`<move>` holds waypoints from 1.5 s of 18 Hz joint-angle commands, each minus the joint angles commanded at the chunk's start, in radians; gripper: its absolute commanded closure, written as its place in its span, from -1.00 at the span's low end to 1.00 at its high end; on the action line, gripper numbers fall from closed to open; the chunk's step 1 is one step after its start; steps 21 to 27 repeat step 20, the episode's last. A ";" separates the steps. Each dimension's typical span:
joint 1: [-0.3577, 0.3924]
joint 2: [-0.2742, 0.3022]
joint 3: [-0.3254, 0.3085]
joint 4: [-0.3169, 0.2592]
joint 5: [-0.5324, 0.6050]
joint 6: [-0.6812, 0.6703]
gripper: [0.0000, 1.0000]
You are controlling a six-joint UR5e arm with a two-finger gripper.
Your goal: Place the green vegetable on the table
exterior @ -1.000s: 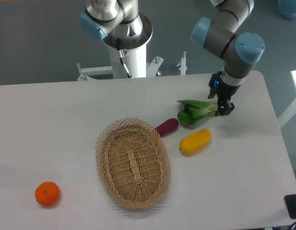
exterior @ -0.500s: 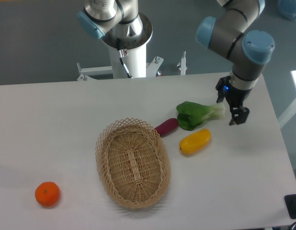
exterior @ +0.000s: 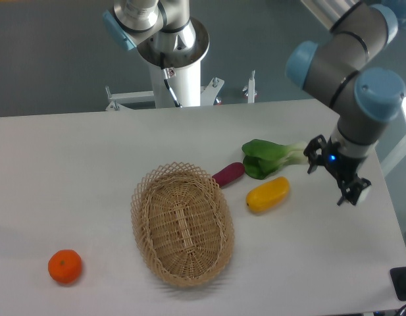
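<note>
Since the earlier frames your gripper point(exterior: 345, 181) has let go of the green vegetable point(exterior: 272, 158) and pulled off toward the right edge of the frame, where it now hangs with its two dark fingers spread and nothing between them. You can see the green vegetable lying flat on the table point(exterior: 71, 171), right of centre: one floppy leafy piece, dark green at its left end and tapering to a pale whitish stalk that points right toward the gripper but stands apart from it. Just below it lies one smooth yellow oblong fruit point(exterior: 268, 194), close beneath the leaves, though you cannot tell whether they touch. To the left of the leaves, one dark purple-red oblong vegetable point(exterior: 228, 174) lies tilted, its lower end reaching the rim of the wicker basket point(exterior: 181, 224). That basket is a single oval of open woven cane with a lacy looped edge, sitting in the lower middle of the frame. One round orange fruit point(exterior: 64, 266) rests well apart from everything else in the lower left. The tabletop is smooth, matte and white. Beyond its far edge, at upper centre, you have the white robot base column point(exterior: 174, 72) with grey and blue joints.
</note>
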 joint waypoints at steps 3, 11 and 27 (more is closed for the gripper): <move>-0.012 -0.014 0.009 0.000 0.012 -0.051 -1.00; -0.043 -0.031 0.012 0.009 0.049 -0.083 -1.00; -0.054 -0.034 0.005 0.014 0.042 -0.074 -1.00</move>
